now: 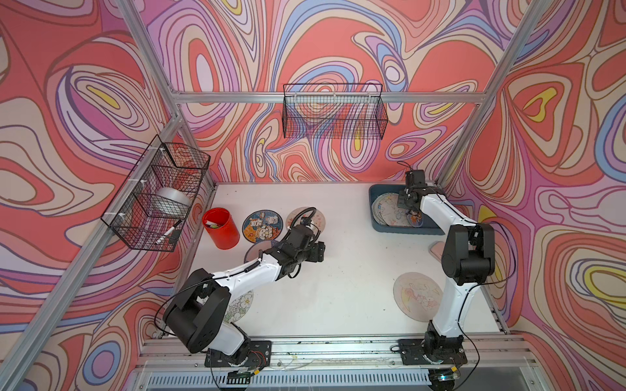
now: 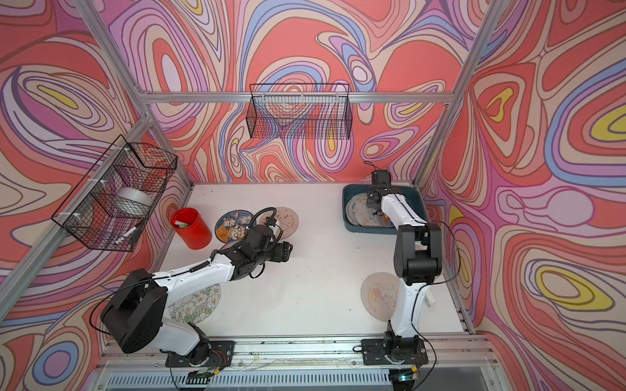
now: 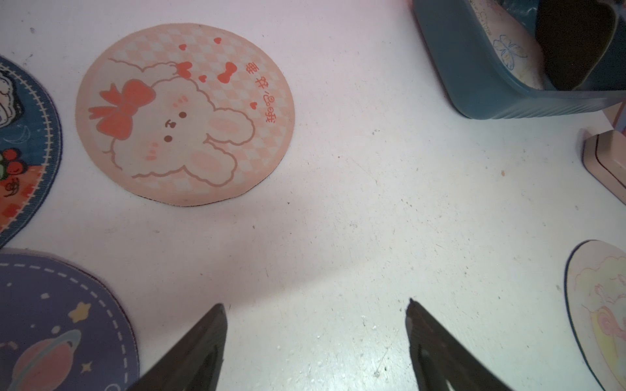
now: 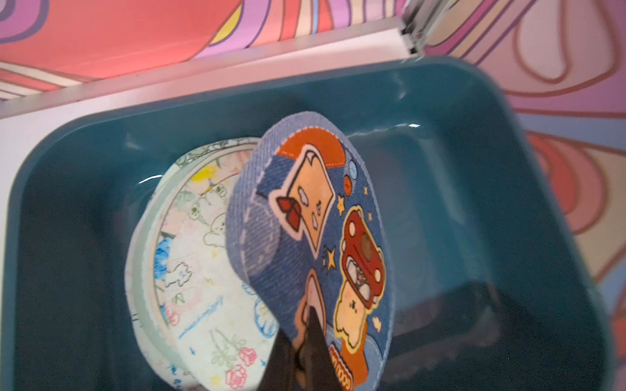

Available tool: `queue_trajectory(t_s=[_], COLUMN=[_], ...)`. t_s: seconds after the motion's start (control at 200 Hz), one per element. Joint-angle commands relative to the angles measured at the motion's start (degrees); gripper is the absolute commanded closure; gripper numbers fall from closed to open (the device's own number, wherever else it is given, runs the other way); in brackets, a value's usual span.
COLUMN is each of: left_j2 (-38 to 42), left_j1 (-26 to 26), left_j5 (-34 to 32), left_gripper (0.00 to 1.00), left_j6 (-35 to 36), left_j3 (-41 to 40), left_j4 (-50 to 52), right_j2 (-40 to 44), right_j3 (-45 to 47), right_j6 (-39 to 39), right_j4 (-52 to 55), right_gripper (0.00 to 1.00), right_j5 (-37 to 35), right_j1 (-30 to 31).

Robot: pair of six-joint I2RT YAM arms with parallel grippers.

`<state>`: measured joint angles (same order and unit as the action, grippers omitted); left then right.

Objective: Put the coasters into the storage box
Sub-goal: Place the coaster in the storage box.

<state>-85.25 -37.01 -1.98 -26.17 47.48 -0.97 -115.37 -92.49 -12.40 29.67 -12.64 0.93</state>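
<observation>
The teal storage box stands at the back right with several pale coasters leaning inside. Over it, my right gripper is shut on the edge of a blue denim coaster printed with toast and a bear. My left gripper hangs open and empty above bare table mid-left. Beside it lie a pink bunny coaster, a blue cartoon-animal coaster and a purple planet coaster. A flower coaster lies partly under the left arm. A beige coaster lies front right.
A red cup stands at the left beside the blue coaster. Black wire baskets hang on the back wall and the left wall. A flat pink case lies by the right wall, near the box.
</observation>
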Motion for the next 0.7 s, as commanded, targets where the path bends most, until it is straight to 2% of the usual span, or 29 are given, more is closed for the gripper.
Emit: queue_trajectory(t_s=[0.0, 0.17, 0.22, 0.275, 0.511, 0.611, 0.696], left_j2=[-0.75, -0.82, -0.86, -0.82, -1.69, -2.15, -2.29], left_j1=[0.36, 0.36, 0.37, 0.40, 0.36, 0.38, 0.39], left_j5=[-0.42, -0.55, -0.52, -0.64, -1.52, -1.90, -2.95], left_gripper=[0.16, 0.16, 0.16, 0.16, 0.16, 0.16, 0.16], left_j6=[-0.02, 0.08, 0.08, 0.07, -0.22, -0.82, -1.41], left_j3=[1.89, 1.93, 1.91, 1.91, 3.36, 3.98, 4.23], left_j4=[1.63, 2.02, 2.03, 2.03, 4.02, 4.76, 5.47], right_j2=[-2.67, -6.04, -6.80, -7.55, -5.70, -3.33, -0.69], right_j3=[-0.76, -1.30, -1.75, -2.18, -1.84, -1.15, 0.29], right_j6=[-3.26, -5.50, -5.61, -5.63, -5.61, -5.61, -5.74], right_j4=[-2.18, -2.65, -2.22, -1.70, -1.63, -1.94, -2.77], right_gripper=[1.00, 1.00, 0.97, 0.91, 0.53, 0.45, 0.42], right_j5=[10.46, 15.54, 16.38, 17.05, 18.27, 18.44, 19.28], right_j1=[0.04, 0.04, 0.04, 0.04, 0.04, 0.04, 0.13])
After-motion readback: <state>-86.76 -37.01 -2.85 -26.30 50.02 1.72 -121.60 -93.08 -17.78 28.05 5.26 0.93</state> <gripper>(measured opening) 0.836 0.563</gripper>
